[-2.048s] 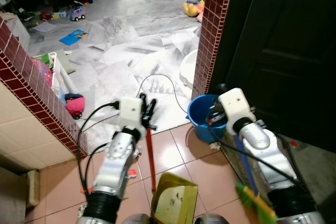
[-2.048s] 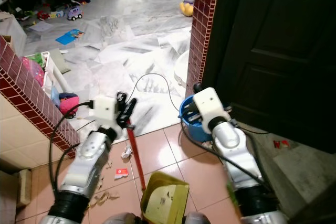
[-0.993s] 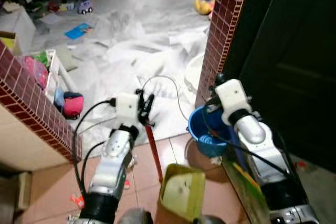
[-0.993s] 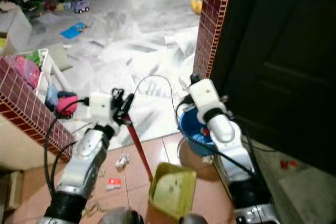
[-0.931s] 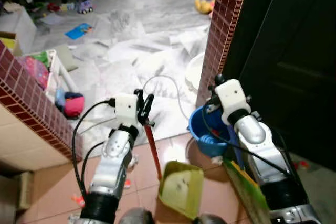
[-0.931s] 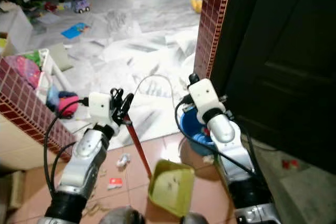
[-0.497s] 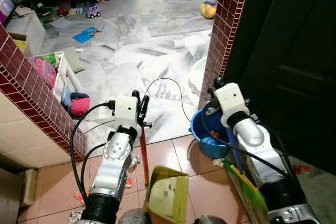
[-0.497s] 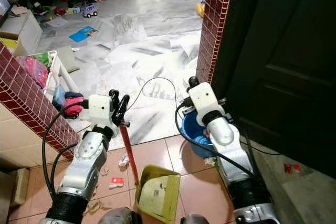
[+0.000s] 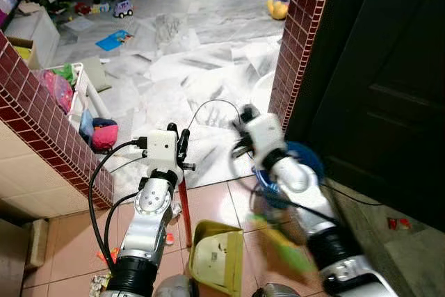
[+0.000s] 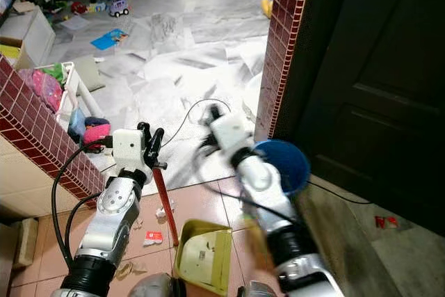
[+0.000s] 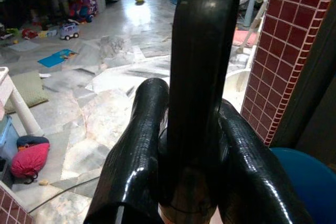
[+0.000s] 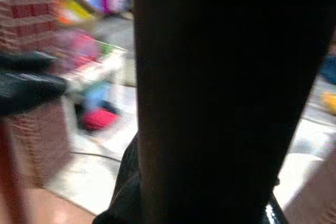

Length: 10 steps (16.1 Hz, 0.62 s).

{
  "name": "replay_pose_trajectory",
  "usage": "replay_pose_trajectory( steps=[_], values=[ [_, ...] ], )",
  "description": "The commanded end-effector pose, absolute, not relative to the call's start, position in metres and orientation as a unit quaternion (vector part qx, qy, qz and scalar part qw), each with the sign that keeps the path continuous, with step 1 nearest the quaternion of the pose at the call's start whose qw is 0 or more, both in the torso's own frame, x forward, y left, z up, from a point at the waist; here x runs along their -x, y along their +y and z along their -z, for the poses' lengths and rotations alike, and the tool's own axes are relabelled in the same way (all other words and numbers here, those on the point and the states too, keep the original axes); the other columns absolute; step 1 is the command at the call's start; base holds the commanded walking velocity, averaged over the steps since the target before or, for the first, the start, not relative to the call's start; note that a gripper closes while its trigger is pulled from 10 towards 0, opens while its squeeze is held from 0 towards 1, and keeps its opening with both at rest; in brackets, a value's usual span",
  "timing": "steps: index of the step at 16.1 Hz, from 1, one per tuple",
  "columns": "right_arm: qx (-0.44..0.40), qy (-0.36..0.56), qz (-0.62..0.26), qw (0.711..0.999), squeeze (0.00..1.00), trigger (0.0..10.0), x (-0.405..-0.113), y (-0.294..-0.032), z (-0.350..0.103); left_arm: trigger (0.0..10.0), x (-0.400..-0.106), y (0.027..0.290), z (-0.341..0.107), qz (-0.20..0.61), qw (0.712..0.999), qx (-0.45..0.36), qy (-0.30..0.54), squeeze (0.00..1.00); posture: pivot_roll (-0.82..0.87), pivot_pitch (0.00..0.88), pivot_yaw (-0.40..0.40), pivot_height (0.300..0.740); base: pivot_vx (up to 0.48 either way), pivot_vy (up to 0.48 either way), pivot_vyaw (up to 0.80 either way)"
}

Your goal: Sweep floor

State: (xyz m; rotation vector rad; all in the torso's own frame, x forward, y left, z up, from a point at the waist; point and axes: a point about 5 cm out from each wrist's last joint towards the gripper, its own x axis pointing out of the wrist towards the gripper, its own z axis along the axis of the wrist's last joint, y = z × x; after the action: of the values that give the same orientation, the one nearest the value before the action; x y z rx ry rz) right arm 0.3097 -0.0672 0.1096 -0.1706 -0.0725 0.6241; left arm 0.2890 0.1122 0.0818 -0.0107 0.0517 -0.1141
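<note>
The left hand [image 9: 183, 145], just left of centre in the head views, is clenched around the top of a red handle [image 10: 164, 205] that slants down to a yellow-green dustpan [image 10: 202, 248] standing on the terracotta tiles [image 9: 62, 248] at the lower middle of the frame. In the left wrist view the black fingers [image 11: 137, 150] press against both sides of the dark handle end.

The right hand [image 9: 240, 130], near the centre of the frame, is heavily blurred; whether it is clenched or released cannot be told from the head views. In the right wrist view a broad dark shaft covers most of the picture. Below the right arm, a smeared green and yellow shape, probably the broom [image 9: 281, 241], crosses the tiles right of the dustpan.

A blue bucket [image 10: 281, 165] sits at the foot of the red brick pillar [image 9: 299, 39], right of centre, next to a dark door [image 10: 375, 81]. Small scraps of litter [image 10: 154, 238] lie on the tiles left of the dustpan. A thin black cable [image 9: 208, 106] loops over the grey marble floor [image 10: 167, 53] above the hands. Toys [image 9: 124, 9] are scattered at the upper left.
</note>
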Motion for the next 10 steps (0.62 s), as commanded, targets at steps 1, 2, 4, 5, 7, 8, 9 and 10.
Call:
replay_pose_trajectory(
  steps=[1, 2, 4, 5, 7, 8, 9, 10],
  values=[
    [0.063, -0.055, -0.344, 0.935, 0.00, 10.0, -0.311, -0.057, -0.121, 10.0, -0.293, 0.114, -0.091, 0.052, 0.999, 0.003, 0.002, 0.00, -0.01, 0.005, 0.043, 0.740, 0.000, 0.000, 0.00],
    [0.054, -0.052, -0.365, 0.928, 0.00, 10.0, -0.309, -0.056, -0.123, 10.0, -0.293, 0.114, -0.091, 0.051, 0.999, 0.002, 0.003, 0.00, -0.01, 0.005, 0.043, 0.740, 0.000, 0.000, 0.00],
    [0.054, -0.056, -0.388, 0.918, 0.00, 10.0, -0.307, -0.056, -0.127, 10.0, -0.293, 0.114, -0.090, 0.052, 0.999, 0.002, 0.003, 0.00, -0.01, 0.004, 0.044, 0.740, 0.000, 0.000, 0.00],
    [0.062, -0.067, -0.399, 0.912, 0.00, 10.0, -0.305, -0.058, -0.133, 10.0, -0.294, 0.114, -0.090, 0.053, 0.999, 0.002, 0.004, 0.00, -0.02, 0.003, 0.047, 0.740, 0.000, 0.000, 0.00],
    [0.084, -0.102, -0.400, 0.907, 0.00, 10.0, -0.304, -0.068, -0.150, 10.0, -0.295, 0.112, -0.090, 0.056, 0.998, 0.003, 0.005, 0.00, -0.03, 0.000, 0.050, 0.740, 0.000, 0.000, 0.00],
    [0.072, -0.122, -0.388, 0.911, 0.00, 10.0, -0.305, -0.075, -0.164, 10.0, -0.295, 0.112, -0.090, 0.058, 0.998, 0.002, 0.005, 0.00, -0.03, 0.000, 0.053, 0.740, 0.000, 0.000, 0.00],
    [0.068, -0.132, -0.384, 0.911, 0.00, 10.0, -0.306, -0.077, -0.171, 10.0, -0.296, 0.112, -0.090, 0.058, 0.998, 0.001, 0.006, 0.00, -0.03, 0.000, 0.053, 0.740, 0.000, 0.000, 0.00],
    [0.062, -0.155, -0.375, 0.912, 0.00, 10.0, -0.308, -0.080, -0.188, 10.0, -0.297, 0.113, -0.089, 0.056, 0.998, -0.003, 0.010, 0.00, -0.04, 0.000, 0.054, 0.740, 0.000, 0.000, 0.00]
  ],
)
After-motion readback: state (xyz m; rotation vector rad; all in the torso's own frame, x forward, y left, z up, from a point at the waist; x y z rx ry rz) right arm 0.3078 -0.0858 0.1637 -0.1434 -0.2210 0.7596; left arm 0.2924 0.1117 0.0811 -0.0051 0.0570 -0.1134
